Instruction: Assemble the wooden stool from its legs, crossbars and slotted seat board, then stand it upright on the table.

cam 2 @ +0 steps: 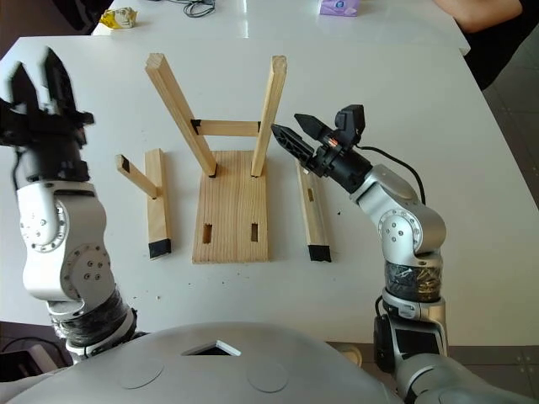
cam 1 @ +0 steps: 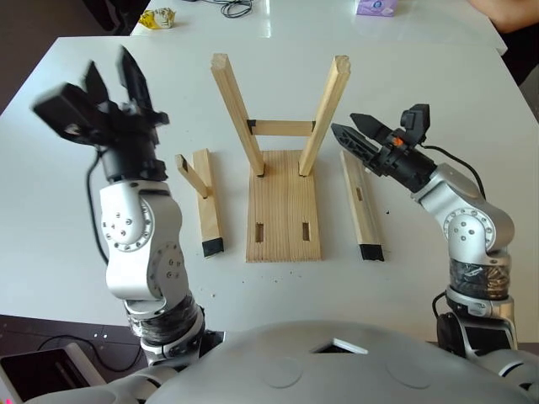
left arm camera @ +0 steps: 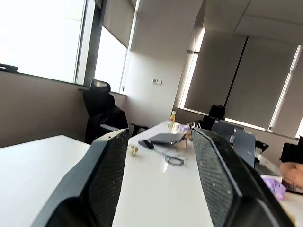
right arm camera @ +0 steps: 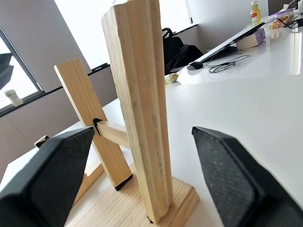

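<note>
The slotted seat board lies flat in the middle of the white desk. Two legs stand in its far pair of slots, the left standing leg and the right standing leg. They splay apart towards the top and are joined by a short crossbar. The two near slots are unfilled. To the robot's right of the board a loose leg lies flat on the desk. To its left lies another leg with a second crossbar jutting from it at a slant. The right tool is open and grips nothing. Its tips are just beside the right standing leg at about crossbar height (the wrist view shows that leg framed between the two dark fingers, clear of both). The left tool is raised above the desk's left side, well apart from the wood, with its fingers spread and nothing between them.
</note>
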